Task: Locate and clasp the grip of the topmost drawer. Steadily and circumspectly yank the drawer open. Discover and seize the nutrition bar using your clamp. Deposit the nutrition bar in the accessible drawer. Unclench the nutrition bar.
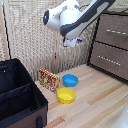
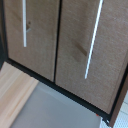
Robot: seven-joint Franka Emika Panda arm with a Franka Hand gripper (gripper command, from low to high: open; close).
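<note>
The dark-brown dresser stands at the exterior view's right. Its topmost drawer [image 1: 114, 29] is closed, with a silvery bar handle [image 1: 116, 32]. The clamp [image 1: 73, 42] hangs from the white arm, high up and well short of the dresser, too blurred to show its fingers. The nutrition bar [image 1: 48, 79], red and yellow, stands on the wooden table top beside the bowls. The wrist view shows two closed drawer fronts, each with a silvery handle [image 2: 93, 41]; I cannot tell which one is the upper, and no fingers show there.
A like drawer [image 1: 108, 59] sits below the top one. A blue bowl [image 1: 70, 80] and a yellow bowl [image 1: 66, 95] lie by the bar. A black box [image 1: 20, 97] fills the exterior view's lower left. A woven screen [image 1: 30, 35] stands behind.
</note>
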